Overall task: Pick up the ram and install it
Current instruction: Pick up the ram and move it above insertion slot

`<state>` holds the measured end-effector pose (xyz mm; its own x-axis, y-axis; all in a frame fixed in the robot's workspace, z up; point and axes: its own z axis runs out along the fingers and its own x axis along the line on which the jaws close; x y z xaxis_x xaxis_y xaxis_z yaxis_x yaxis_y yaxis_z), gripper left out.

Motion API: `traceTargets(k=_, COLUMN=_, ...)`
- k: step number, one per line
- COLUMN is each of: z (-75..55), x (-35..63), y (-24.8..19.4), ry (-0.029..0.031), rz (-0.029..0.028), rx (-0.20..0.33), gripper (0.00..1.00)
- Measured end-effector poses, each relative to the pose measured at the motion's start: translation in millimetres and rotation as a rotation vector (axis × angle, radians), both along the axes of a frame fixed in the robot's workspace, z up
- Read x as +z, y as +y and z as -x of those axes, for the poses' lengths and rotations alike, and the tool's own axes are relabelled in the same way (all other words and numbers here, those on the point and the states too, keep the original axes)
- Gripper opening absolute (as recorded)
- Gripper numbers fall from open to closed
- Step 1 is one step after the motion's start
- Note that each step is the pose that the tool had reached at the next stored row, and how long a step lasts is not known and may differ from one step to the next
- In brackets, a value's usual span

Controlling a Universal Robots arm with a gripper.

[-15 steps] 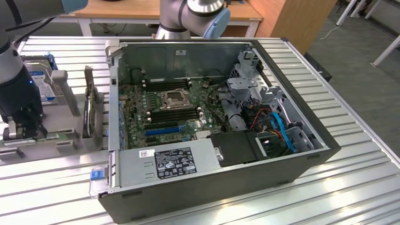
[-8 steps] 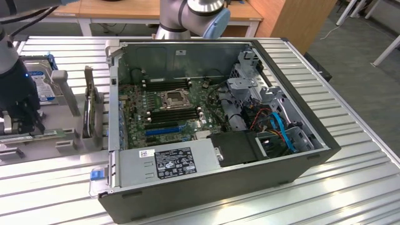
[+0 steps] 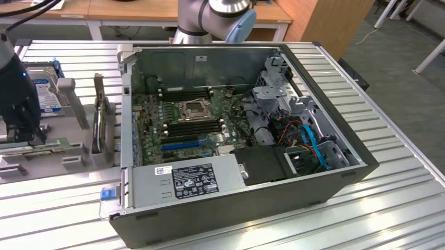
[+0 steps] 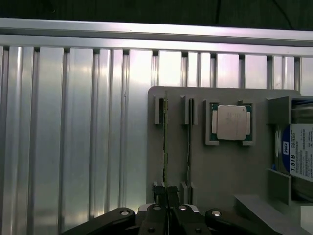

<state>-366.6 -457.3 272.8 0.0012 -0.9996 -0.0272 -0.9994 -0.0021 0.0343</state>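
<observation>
Ram hangs on edge from the gripper above the grey parts holder, over the empty lane nearest the holder's outer side, with a second stick in the slot just beside it. The gripper hangs directly over the near end of that outer stick. Its fingers are drawn close together astride the thin upper edge and seem to be pinching the ram. The stick is shifted from its brackets, so I judge it gripped and already lifted out.

The picking-up is thus done, and all of the installing is left. In the exterior view the computer case lies open on the ribbed metal worktop, right beside the holder. The motherboard is exposed, with its long dark memory slots on either side of the processor socket. The memory slots look empty.

The readable writing is on the hard drive at the holder's far side: its blue-and-white label carries "WD" and "1.0TB". A processor chip sits in its own recess, and its markings are too faint to read. The power supply label in the case carries print and a barcode sticker, none of it legible.
</observation>
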Motion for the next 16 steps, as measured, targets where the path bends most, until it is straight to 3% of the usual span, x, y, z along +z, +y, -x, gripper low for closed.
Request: traceTargets(k=16, z=-0.6, x=30.9, y=0.0, ry=0.0, rz=0.0, rx=0.0, gripper=0.12)
